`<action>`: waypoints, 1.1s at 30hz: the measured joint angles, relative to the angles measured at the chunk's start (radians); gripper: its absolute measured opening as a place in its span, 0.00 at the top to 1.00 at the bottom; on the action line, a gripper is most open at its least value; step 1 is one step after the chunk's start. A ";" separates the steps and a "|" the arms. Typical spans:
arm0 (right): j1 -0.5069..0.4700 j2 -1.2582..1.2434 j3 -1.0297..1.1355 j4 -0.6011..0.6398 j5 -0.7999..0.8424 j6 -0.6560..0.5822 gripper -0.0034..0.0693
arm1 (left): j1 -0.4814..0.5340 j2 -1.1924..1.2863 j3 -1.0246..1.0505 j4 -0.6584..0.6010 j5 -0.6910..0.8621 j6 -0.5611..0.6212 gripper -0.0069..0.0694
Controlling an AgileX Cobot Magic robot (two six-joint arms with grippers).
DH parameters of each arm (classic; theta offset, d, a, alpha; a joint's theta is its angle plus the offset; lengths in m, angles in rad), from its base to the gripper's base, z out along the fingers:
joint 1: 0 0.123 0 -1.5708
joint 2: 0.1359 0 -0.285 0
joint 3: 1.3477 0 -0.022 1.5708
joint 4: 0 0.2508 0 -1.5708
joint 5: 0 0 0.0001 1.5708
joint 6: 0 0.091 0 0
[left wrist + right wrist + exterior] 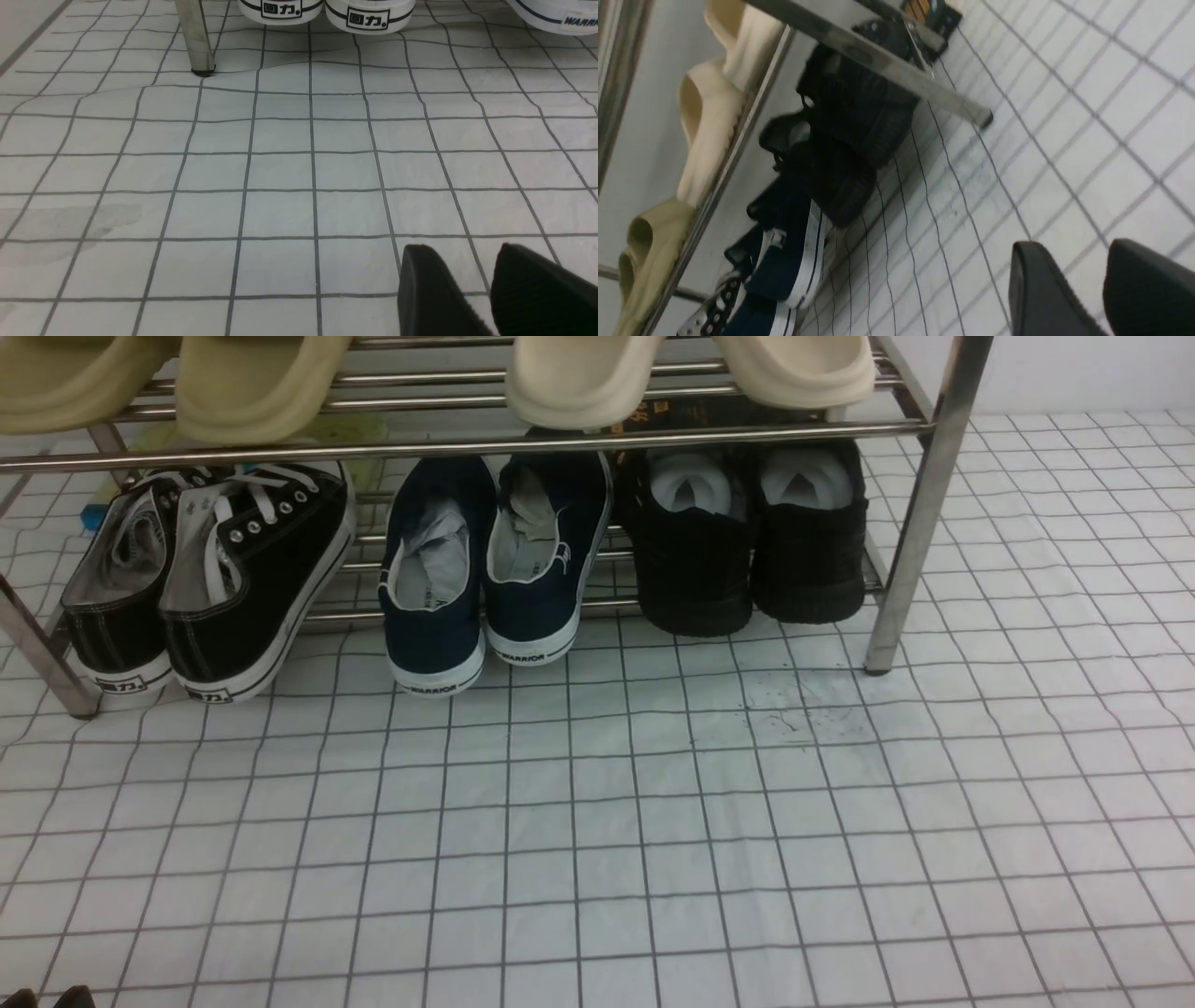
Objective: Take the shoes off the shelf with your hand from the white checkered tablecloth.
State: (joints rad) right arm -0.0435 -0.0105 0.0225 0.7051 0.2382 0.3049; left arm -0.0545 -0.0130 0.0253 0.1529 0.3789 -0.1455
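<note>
Resting on the lower tier of the shelf (pixel 920 513), at its right end just inside the front leg, the shoes (pixel 752 537) are seen side by side and touching. Their heels are turned outward toward the open tablecloth (pixel 597 821) and white stuffing shows in their openings. Because the front rail of the upper tier crosses just above those openings, the heels are judged to be the part most easily reached, and a low, forward approach is likely called for. Just beside them on the left the navy slip-ons (pixel 485 569) are stood the same way, and the black canvas sneakers (pixel 215 579) are leaned further left. Pale slippers (pixel 597 373) are laid on the upper tier. The cloth in front of the shelf is left bare, so room is given for the pair to be drawn out and set down. The right gripper (pixel 1069 252) is held low over the cloth, well apart from the shoes and angled toward them. Its jaws are parted, with nothing between them. The left gripper (pixel 460 252) is kept low near the other end of the shelf, its jaws likewise apart and empty. The removal is judged not yet begun.
</note>
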 joint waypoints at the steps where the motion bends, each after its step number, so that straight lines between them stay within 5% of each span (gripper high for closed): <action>1: 0.000 0.000 -0.016 0.001 -0.052 -0.060 0.69 | 0.000 0.000 0.000 0.000 0.000 0.000 0.60; 7: 0.000 0.170 -0.282 0.001 -0.096 -0.474 0.96 | 0.000 0.000 0.000 0.000 0.000 0.000 0.60; 17: 0.000 0.928 -0.721 -0.001 0.652 -0.682 0.94 | 0.000 0.000 0.000 0.000 0.000 0.000 0.60; 24: 0.111 1.394 -0.992 0.293 0.944 -1.044 0.93 | 0.000 0.000 0.000 0.000 0.000 0.000 0.60; 29: 0.259 1.562 -1.183 0.275 0.951 -1.042 0.91 | 0.000 0.000 0.000 0.000 0.000 0.000 0.60; 33: 0.392 1.716 -1.447 0.058 0.878 -0.851 0.85 | 0.000 0.000 0.000 0.000 0.000 0.000 0.60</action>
State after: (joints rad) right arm 0.3485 1.7054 -1.4249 0.7626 1.1165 -0.5461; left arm -0.0545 -0.0130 0.0253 0.1532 0.3789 -0.1455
